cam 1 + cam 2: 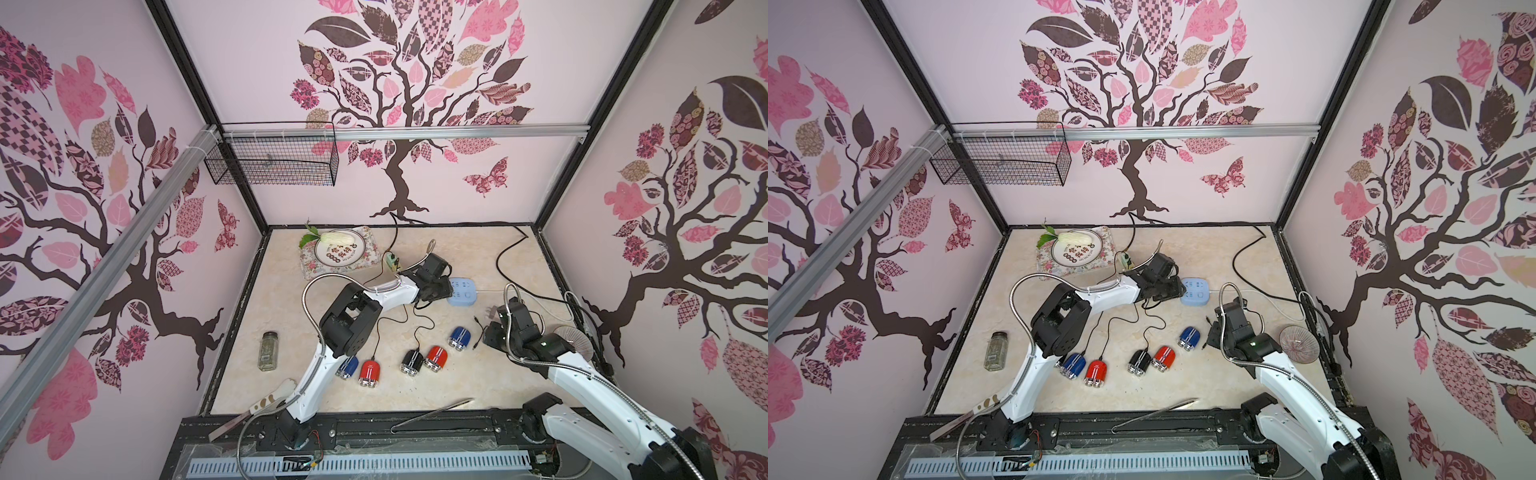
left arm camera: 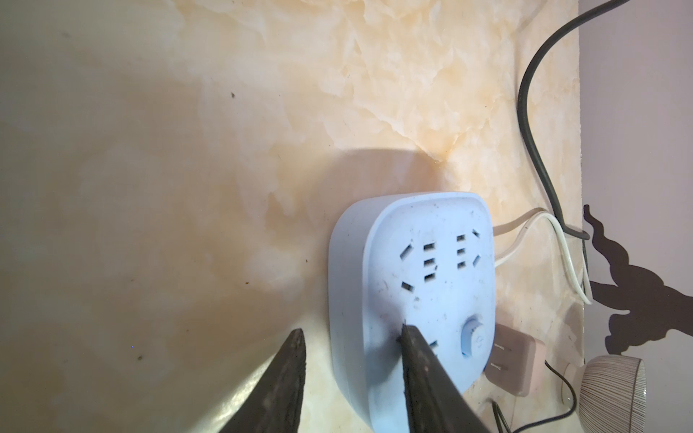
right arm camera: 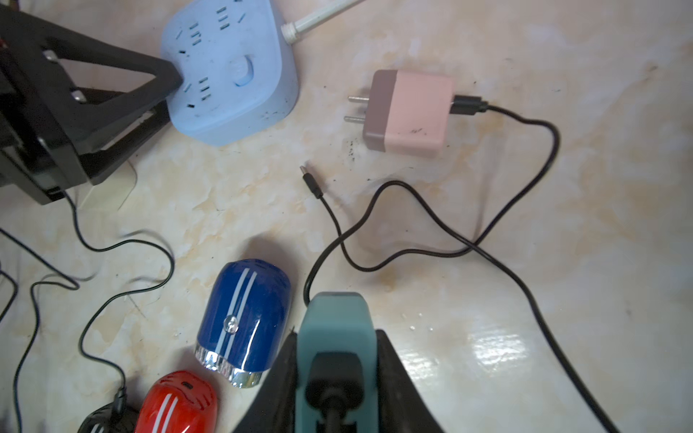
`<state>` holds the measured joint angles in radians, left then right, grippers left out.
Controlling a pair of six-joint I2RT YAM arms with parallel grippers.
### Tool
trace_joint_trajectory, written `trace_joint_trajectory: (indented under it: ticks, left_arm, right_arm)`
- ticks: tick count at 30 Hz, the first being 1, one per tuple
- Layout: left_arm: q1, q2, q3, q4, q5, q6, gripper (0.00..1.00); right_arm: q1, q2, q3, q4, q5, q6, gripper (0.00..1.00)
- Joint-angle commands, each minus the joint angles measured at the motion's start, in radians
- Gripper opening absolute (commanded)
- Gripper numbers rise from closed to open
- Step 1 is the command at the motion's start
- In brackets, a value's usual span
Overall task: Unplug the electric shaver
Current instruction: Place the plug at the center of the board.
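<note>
Spread apart, our left fingers (image 2: 423, 371) are straddling the edge of the pale blue rounded plastic power strip (image 2: 435, 296), one tip touching its top face, the other beside it over the marbled beige desk (image 2: 187, 150). We are pinching a teal plastic plug (image 3: 333, 322), trailing a black cable (image 3: 332, 412), in our right fingers (image 3: 397, 390). Just beside them, the blue white-striped electric shaver (image 3: 243, 315) is lying on the desk.

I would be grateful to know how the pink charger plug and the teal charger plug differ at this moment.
The pink charger plug lies flat on the table, untouched; the teal charger plug is clamped in the right gripper. The pink charger plug's two prongs show bare; the teal charger plug's prongs are hidden. Both have a black cable plugged in, and neither sits in the blue power strip.
</note>
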<state>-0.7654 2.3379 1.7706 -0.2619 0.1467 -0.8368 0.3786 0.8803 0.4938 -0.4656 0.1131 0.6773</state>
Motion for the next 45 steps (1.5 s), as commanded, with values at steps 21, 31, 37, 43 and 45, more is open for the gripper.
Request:
trace_joint_trajectory:
  ticks: [21, 31, 37, 43, 45]
  left_arm:
    - [0.001, -0.012, -0.056, -0.082, -0.03, 0.032, 0.45]
    - [0.0, -0.014, -0.052, -0.086, -0.027, 0.032, 0.47]
    - [0.0, -0.017, -0.046, -0.094, -0.032, 0.036, 0.49]
    - [0.0, -0.014, -0.034, -0.1, -0.028, 0.036, 0.49]
    - [-0.001, -0.013, -0.028, -0.105, -0.029, 0.039, 0.49]
  right_arm:
    - [0.005, -0.134, -0.216, 0.117, -0.298, 0.097, 0.21]
    - [-0.011, -0.139, -0.254, 0.103, -0.276, 0.11, 0.33]
    - [-0.032, -0.142, -0.253, 0.091, -0.273, 0.108, 0.43]
    - [-0.044, -0.149, -0.246, 0.082, -0.273, 0.11, 0.49]
    - [-0.047, -0.149, -0.239, 0.067, -0.27, 0.11, 0.55]
